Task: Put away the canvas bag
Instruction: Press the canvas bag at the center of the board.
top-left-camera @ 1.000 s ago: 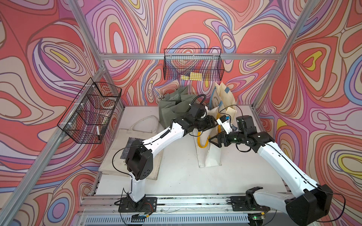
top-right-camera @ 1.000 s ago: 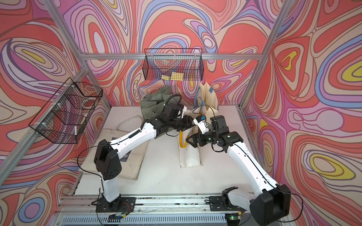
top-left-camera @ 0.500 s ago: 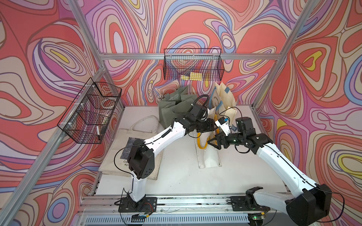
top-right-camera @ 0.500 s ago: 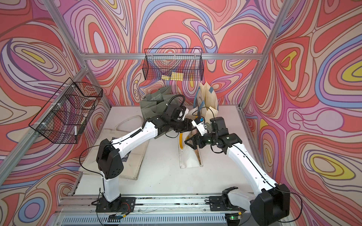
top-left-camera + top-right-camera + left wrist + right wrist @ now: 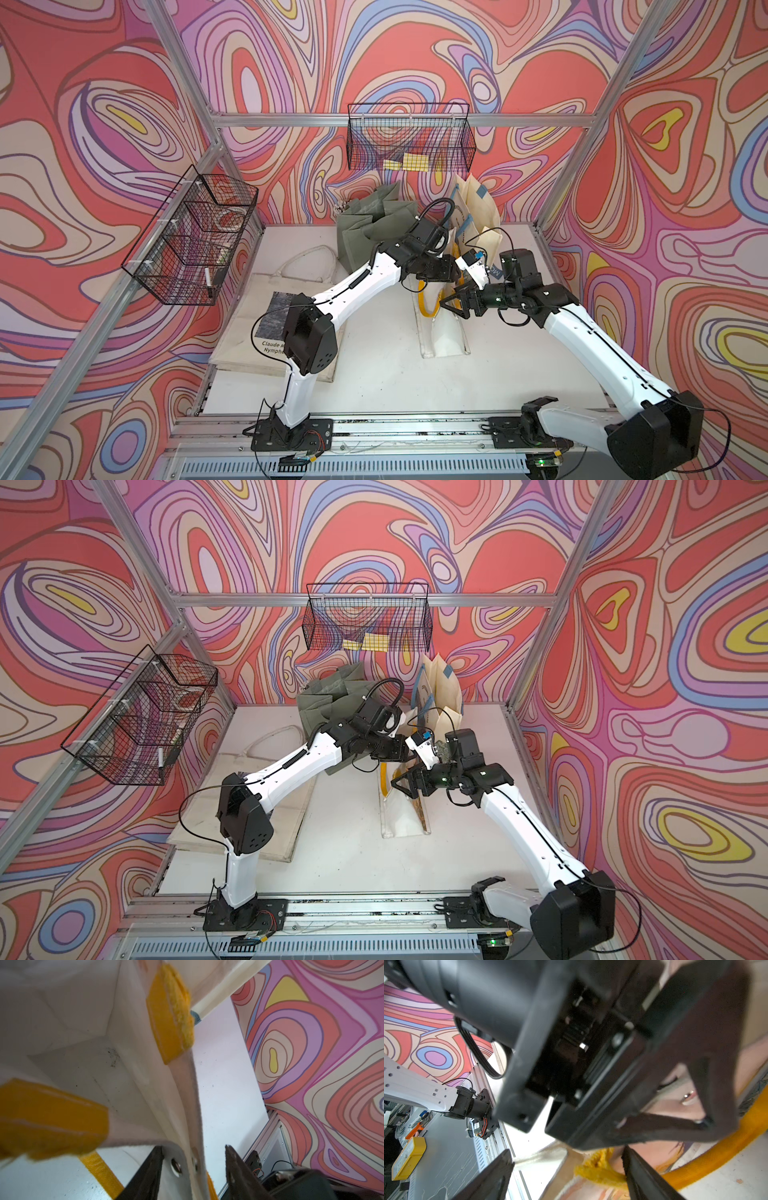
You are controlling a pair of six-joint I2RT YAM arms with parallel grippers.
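Observation:
The canvas bag [image 5: 442, 332] is cream with yellow handles [image 5: 423, 301] and lies mid-table, its mouth toward the back, in both top views [image 5: 401, 816]. My left gripper [image 5: 455, 272] hovers over the mouth. In the left wrist view it [image 5: 192, 1159] is open astride the bag's rim [image 5: 187, 1105], which bears metal snaps; one finger touches the cloth, the other stands clear. My right gripper [image 5: 449, 301] sits just below it at the mouth's right side. In the right wrist view it [image 5: 569, 1167] is wide open, with a yellow handle end [image 5: 600, 1172] and the bag's edge between its fingers.
A green bag [image 5: 374, 224] and upright cream bags [image 5: 478, 208] stand against the back wall. A flat printed tote [image 5: 266, 324] lies at the left. Wire baskets hang on the back wall [image 5: 409, 141] and the left wall [image 5: 195, 237]. The two wrists nearly touch.
My right gripper has narrowed a little. The bag's right side has risen and shows its printed face. The left wrist has edged slightly to the right.

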